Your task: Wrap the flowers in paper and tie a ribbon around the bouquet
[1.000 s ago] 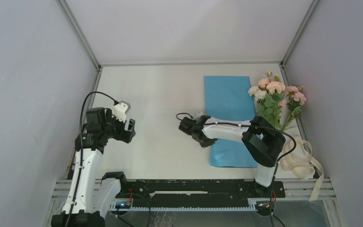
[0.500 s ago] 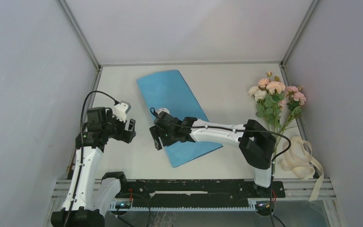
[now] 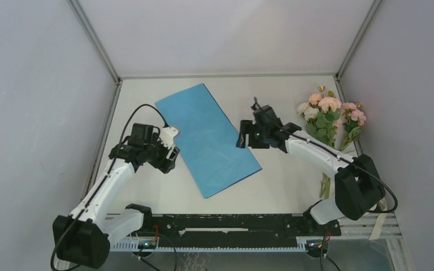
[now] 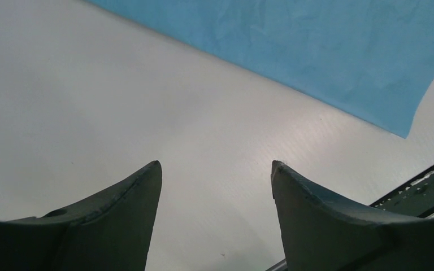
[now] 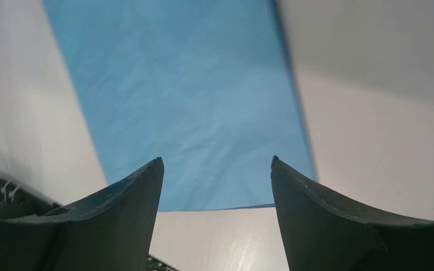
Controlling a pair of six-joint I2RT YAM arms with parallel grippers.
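The paper (image 3: 209,138) (image 4: 294,51) (image 5: 192,101) lies flat and light blue face up, mid-table (image 3: 147,101), skewed so its long sides run from far left to near right. The flowers (image 3: 328,110) lie well apart at the table's far right edge, with pink and cream blooms at the far end and stems pointing nearer. Only a beige strip of ribbon (image 3: 380,226) shows at the near right corner.
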